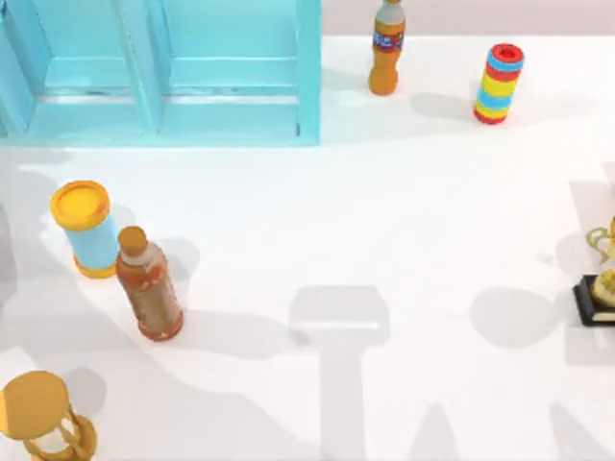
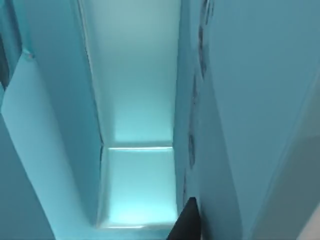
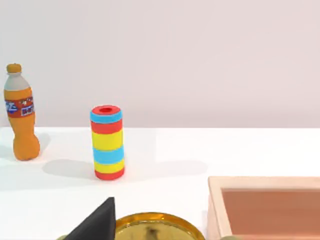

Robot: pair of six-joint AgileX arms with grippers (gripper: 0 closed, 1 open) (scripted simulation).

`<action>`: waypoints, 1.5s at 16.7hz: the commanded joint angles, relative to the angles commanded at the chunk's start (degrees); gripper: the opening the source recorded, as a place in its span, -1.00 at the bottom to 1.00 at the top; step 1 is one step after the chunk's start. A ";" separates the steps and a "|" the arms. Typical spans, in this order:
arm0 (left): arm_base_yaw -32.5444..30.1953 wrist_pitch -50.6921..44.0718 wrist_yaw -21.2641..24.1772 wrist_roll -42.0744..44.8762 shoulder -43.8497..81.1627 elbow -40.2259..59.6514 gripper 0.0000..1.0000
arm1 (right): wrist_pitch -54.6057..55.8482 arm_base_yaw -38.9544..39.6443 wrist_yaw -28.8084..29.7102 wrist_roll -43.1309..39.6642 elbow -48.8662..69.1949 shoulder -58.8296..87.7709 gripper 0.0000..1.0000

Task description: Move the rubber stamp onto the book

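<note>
Nearest the table's front edge, at left, stands the hourglass (image 1: 43, 418); behind it are a brown bottle (image 1: 149, 288) and a yellow-lidded can (image 1: 85, 229), all upright and apart, apparently clutter only. The right gripper (image 3: 97, 222) hangs over a gold trophy (image 1: 601, 283) beside a wooden box (image 3: 265, 200), facing the striped cylinder (image 3: 107, 142). The left gripper (image 2: 187, 220) faces into the far cabinet (image 1: 231, 72). Grip state: cannot tell for either. I cannot tell where the rubber stamp or the book lies, so the pickup looks not yet begun.
</note>
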 joint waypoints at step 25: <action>15.12 -35.91 12.37 7.73 -47.53 -16.14 -1.00 | 0.00 0.00 0.00 0.00 0.00 0.00 1.00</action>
